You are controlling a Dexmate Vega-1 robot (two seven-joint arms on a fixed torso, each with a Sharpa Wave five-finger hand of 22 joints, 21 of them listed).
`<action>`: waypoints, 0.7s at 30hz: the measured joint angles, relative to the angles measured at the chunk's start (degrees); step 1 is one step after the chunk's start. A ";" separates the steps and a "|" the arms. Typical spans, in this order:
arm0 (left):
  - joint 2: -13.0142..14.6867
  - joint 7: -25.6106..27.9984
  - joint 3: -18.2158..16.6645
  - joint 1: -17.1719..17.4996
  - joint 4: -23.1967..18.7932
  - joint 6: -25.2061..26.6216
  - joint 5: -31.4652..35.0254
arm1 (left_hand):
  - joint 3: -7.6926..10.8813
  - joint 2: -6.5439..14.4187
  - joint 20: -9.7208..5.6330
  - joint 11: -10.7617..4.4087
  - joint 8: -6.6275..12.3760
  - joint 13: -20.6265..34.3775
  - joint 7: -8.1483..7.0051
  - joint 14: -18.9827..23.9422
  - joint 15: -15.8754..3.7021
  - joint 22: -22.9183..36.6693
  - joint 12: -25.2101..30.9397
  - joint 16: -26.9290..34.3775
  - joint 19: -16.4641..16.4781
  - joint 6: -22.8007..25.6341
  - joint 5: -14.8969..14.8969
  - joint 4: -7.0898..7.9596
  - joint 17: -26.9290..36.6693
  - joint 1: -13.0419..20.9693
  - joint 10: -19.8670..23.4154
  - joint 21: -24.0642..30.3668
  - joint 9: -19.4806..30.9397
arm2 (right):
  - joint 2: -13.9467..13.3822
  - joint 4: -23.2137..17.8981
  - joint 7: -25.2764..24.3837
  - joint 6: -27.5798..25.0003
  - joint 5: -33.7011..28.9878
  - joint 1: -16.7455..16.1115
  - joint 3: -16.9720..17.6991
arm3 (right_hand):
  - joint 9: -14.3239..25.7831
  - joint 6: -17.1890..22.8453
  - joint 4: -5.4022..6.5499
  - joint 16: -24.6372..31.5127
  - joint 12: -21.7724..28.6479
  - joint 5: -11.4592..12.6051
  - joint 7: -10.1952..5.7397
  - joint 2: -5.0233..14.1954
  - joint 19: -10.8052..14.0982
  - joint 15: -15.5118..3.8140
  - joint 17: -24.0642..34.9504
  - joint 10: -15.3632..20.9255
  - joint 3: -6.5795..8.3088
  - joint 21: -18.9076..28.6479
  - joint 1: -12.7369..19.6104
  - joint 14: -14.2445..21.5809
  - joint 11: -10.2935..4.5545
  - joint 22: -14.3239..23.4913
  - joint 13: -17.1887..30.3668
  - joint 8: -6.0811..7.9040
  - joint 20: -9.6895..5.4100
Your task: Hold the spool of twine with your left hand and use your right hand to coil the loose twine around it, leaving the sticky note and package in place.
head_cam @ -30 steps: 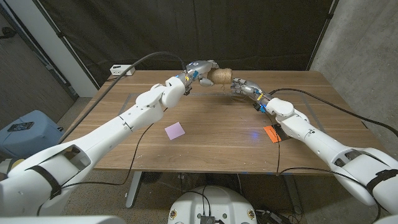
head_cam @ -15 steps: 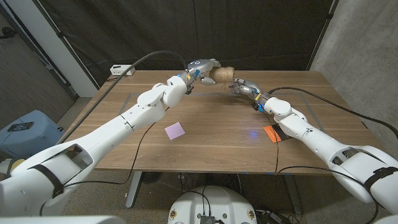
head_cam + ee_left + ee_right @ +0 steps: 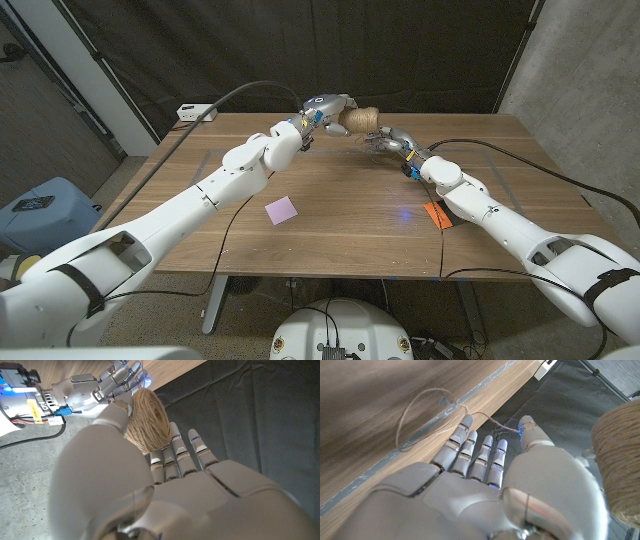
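Head view shows your left hand (image 3: 322, 108) gripping the tan wound spool of twine (image 3: 359, 120) above the desk's (image 3: 340, 215) far edge. Your right hand (image 3: 385, 140) hovers just beside it, part open, the thin loose twine strand (image 3: 427, 410) running between thumb and fingertip. The purple square sticky note (image 3: 281, 210) lies mid-desk; the orange package (image 3: 439, 214) lies under your right forearm.

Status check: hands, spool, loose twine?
Left hand holds spool raised. Right hand beside it, twine at its fingers, grip unclear. Nothing obstructing.
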 measured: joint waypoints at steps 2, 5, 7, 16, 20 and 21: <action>-0.06 0.02 0.02 -0.02 -0.02 0.04 -0.08 | 0.14 -0.01 0.00 -0.09 0.00 0.00 0.03 0.32 0.12 0.00 0.00 0.00 0.00 0.12 -0.25 -0.14 0.00 0.01 0.50 0.00 0.00 | 0.15 -0.17 -0.69 -0.23 -0.38 -0.03 -0.10 | 0.00 0.21 -0.10 0.27 0.00 0.19 0.22 -0.01 0.00 0.09 0.00 0.63 -0.22 0.00 0.00 0.46 0.17 0.00 0.16 0.00 0.00; -0.16 0.03 0.03 -0.05 -0.08 0.05 -0.19 | 0.14 -0.53 0.00 -0.09 0.00 0.00 0.08 0.41 0.21 0.00 0.00 0.00 0.00 0.31 -0.41 -0.14 -0.23 -0.11 0.51 0.00 0.00 | 0.33 -0.21 -1.36 -0.54 -0.72 -0.03 -0.23 | 0.00 0.40 0.22 0.27 0.00 0.40 0.21 -0.34 0.00 -0.09 0.05 0.70 -0.54 0.00 0.28 0.65 0.09 0.00 0.26 0.00 0.00; -0.20 0.03 0.03 -0.07 -0.10 0.10 -0.31 | 0.23 -0.84 0.00 -0.09 0.00 0.00 0.09 0.41 0.21 0.00 -0.01 0.00 0.00 1.12 -0.65 -0.23 -0.27 -0.07 1.53 0.00 0.00 | 0.54 -0.21 -1.57 -0.61 -0.85 -0.01 -0.35 | 0.00 0.48 0.22 0.27 0.00 0.40 0.13 -0.34 0.12 -0.09 0.27 0.70 -0.85 0.00 0.28 0.65 0.09 0.00 0.26 0.00 -0.12; -0.64 0.33 0.05 -0.31 -0.15 0.28 -0.52 | 0.54 -1.47 0.00 -0.20 0.00 0.00 0.07 0.40 0.21 -0.29 -0.02 -0.41 0.00 1.32 -0.66 -0.54 -0.27 -0.39 1.81 0.00 0.00 | 1.25 -0.13 -2.83 -1.36 -1.57 0.30 -0.82 | -0.01 0.79 0.62 0.66 0.64 0.84 0.44 -0.56 0.73 0.22 0.53 1.00 -1.56 0.00 0.51 1.56 0.39 -0.01 0.54 0.00 0.10; -0.92 0.74 0.07 -0.37 -0.07 0.34 -0.62 | 0.61 -2.19 0.00 -0.70 0.00 0.00 0.02 0.71 0.52 -0.29 -0.02 -0.44 0.00 2.40 -0.71 -0.61 -0.47 -0.22 2.34 0.00 0.00 | 1.43 -0.13 -3.25 -1.64 -1.72 0.32 -0.93 | -0.01 0.79 0.53 0.66 0.64 0.84 0.44 -0.55 0.93 -0.03 0.53 1.30 -2.12 0.00 0.52 1.81 0.70 -0.01 0.79 0.00 -0.09; -1.00 0.90 0.07 -0.37 -0.01 0.38 -0.67 | 0.61 -2.34 0.00 -0.70 0.01 0.00 -0.03 0.71 0.52 -0.29 -0.02 -0.44 0.00 2.45 -0.81 -0.61 -0.53 -0.07 2.35 0.00 0.00 | 1.47 -0.13 -3.39 -1.83 -1.80 0.33 -0.98 | -0.01 0.79 0.53 0.66 0.64 0.84 0.44 -0.32 0.93 -0.03 0.53 1.30 -2.11 0.00 0.75 1.81 0.70 -0.01 0.79 -0.01 -0.09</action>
